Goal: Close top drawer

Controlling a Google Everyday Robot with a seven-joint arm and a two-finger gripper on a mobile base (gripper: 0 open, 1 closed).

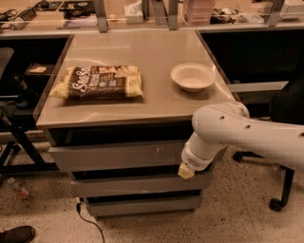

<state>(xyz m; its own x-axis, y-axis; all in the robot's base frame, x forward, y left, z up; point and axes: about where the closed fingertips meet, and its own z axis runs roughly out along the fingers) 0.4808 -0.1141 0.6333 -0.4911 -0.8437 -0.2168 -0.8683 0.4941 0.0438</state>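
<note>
Snack bag (99, 81), white bowl (193, 77)

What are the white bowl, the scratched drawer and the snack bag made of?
The bowl looks like matte white plastic or ceramic; I can't tell which. The top drawer seems to be painted grey metal: flat, with white scuffs. The snack bag looks like crinkly printed plastic film. The gripper hangs by the drawer front's lower right corner.

This looks like an office or lab workspace. A grey metal desk (156, 109) stands on a speckled hard floor (228, 223), with a black swivel chair's wheeled base (278, 204) beside it. A long cluttered bench (57, 21) runs behind, carrying a white tissue box (134, 10). A black cable (88, 220) trails below. The robot's cream-tipped end effector (185, 171) hangs at the desk's front right.
</note>
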